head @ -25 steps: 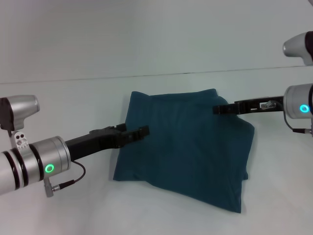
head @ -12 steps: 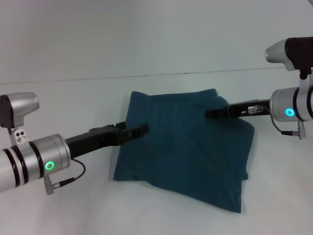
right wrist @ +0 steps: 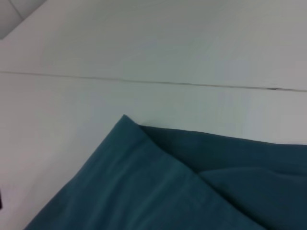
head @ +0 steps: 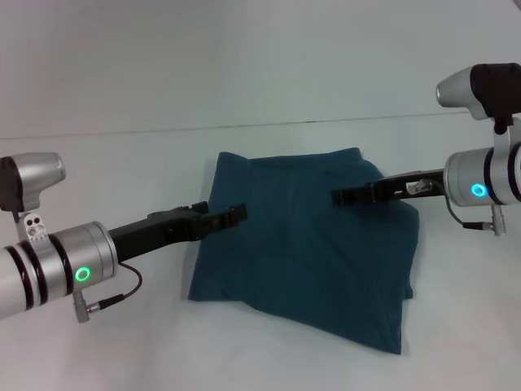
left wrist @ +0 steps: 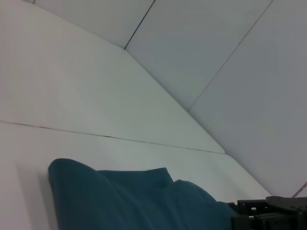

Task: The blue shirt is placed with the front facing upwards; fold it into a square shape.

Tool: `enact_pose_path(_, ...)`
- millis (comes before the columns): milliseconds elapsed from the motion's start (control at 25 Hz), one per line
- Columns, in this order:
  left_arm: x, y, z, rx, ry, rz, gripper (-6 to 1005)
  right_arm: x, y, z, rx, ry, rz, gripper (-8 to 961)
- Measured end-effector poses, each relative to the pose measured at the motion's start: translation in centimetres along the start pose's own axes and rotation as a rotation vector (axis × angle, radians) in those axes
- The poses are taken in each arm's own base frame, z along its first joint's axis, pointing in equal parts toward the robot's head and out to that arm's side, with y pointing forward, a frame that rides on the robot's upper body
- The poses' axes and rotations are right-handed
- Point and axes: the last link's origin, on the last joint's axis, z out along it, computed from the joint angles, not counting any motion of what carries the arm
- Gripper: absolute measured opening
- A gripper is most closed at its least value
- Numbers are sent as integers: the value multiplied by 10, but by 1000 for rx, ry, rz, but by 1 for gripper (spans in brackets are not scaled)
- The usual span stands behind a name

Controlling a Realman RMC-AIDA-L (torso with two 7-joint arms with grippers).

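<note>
— Where are we with the dark teal-blue cotton shirt?
— It lies mid-worktop, already folded roughly square. The left gripper and right gripper hover above it, empty; the left one's fingers are open, but we cannot tell the state of the right one's. Only tidying remains.
</note>
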Motion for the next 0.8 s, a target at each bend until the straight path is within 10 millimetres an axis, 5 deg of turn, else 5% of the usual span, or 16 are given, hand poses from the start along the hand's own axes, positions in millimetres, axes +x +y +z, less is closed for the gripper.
enact_pose_path(360,0,0,0,1,0,-14,926,-3,4,3,4,-10,-34,883)
enact_pose_path(800,0,0,0,1,0,-15,925,-6,-18,-13,79,-70,-1,883)
